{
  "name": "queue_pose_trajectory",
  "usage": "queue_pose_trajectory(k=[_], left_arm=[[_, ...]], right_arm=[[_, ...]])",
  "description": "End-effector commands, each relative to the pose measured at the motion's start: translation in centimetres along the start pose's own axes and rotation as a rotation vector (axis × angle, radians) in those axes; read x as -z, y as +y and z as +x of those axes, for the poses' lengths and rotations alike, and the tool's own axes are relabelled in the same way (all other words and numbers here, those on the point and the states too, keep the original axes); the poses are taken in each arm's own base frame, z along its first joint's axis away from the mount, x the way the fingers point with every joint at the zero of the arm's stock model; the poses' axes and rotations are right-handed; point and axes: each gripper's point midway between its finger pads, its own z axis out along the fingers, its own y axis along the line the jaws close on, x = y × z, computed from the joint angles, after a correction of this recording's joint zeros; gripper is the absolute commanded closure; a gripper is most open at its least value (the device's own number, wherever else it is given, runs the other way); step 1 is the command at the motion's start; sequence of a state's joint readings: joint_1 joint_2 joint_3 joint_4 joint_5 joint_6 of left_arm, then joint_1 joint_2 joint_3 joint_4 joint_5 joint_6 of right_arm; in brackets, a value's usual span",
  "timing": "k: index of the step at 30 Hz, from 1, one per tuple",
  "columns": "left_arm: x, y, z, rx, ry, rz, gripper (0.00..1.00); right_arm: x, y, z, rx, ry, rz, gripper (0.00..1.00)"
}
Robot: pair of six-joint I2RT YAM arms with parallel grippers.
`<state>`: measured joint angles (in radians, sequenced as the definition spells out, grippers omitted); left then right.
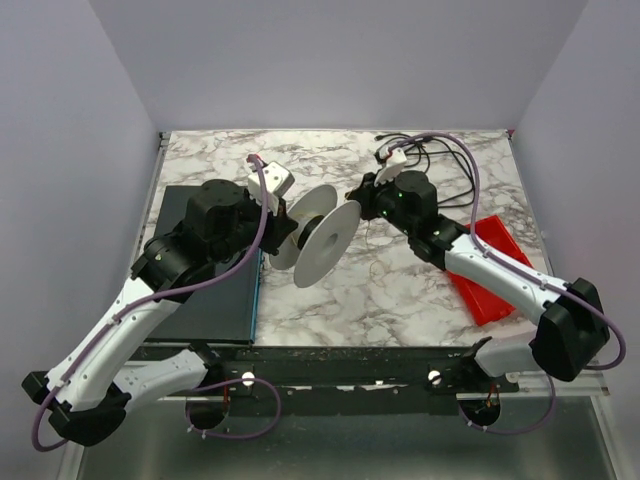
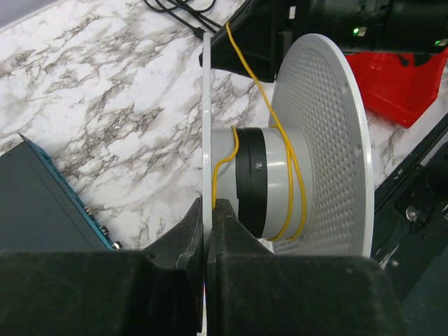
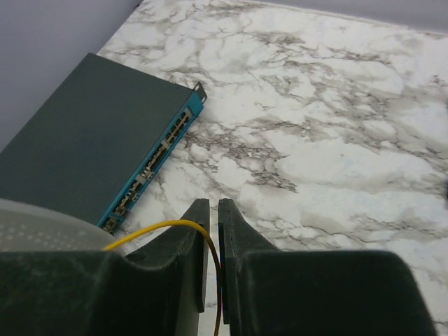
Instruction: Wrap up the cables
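Observation:
A white spool [image 1: 322,235] with two perforated flanges hangs on its side above mid-table. My left gripper [image 2: 208,204] is shut on the edge of its near flange [image 2: 206,126]. A thin yellow cable [image 2: 255,73] loops loosely around the grey hub [image 2: 280,175], beside a black band [image 2: 250,182]. It runs up to my right gripper [image 3: 213,204], which is shut on the yellow cable [image 3: 154,227] just right of the spool [image 1: 362,200]. A loose tangle of thin black cables [image 1: 440,155] lies at the far right of the table, behind the right gripper.
A dark grey box with a teal port face [image 1: 205,290] lies at the left under my left arm; it also shows in the right wrist view [image 3: 91,140]. A red tray [image 1: 490,270] lies at the right under my right arm.

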<state>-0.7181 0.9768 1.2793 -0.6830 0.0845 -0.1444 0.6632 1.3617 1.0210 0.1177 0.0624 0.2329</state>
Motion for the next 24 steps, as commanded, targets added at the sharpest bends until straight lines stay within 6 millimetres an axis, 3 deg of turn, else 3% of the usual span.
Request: queue_pose_trajectory(k=[1, 8, 13, 20, 24], left_arm=[[3.0, -1.5, -4.4, 0.013, -0.15, 0.057, 1.0], [4.3, -0.8, -7.3, 0.126, -0.273, 0.007, 1.0], [4.0, 0.6, -8.9, 0.254, -0.356, -0.07, 1.0], [3.6, 2.7, -10.3, 0.401, -0.45, -0.174, 1.0], [3.2, 5.2, -10.3, 0.467, -0.473, -0.317, 1.0]], right_arm=[[-1.2, 1.4, 1.2, -0.085, 0.005, -0.125, 0.83], [-1.1, 5.0, 4.5, -0.243, 0.048, -0.342, 0.86], [0.2, 8.1, 6.3, -0.391, 0.067, -0.552, 0.86], [1.7, 11.3, 6.9, -0.559, 0.074, -0.754, 0.87], [2.5, 13.9, 7.3, -0.558, 0.098, -0.809, 0.88]])
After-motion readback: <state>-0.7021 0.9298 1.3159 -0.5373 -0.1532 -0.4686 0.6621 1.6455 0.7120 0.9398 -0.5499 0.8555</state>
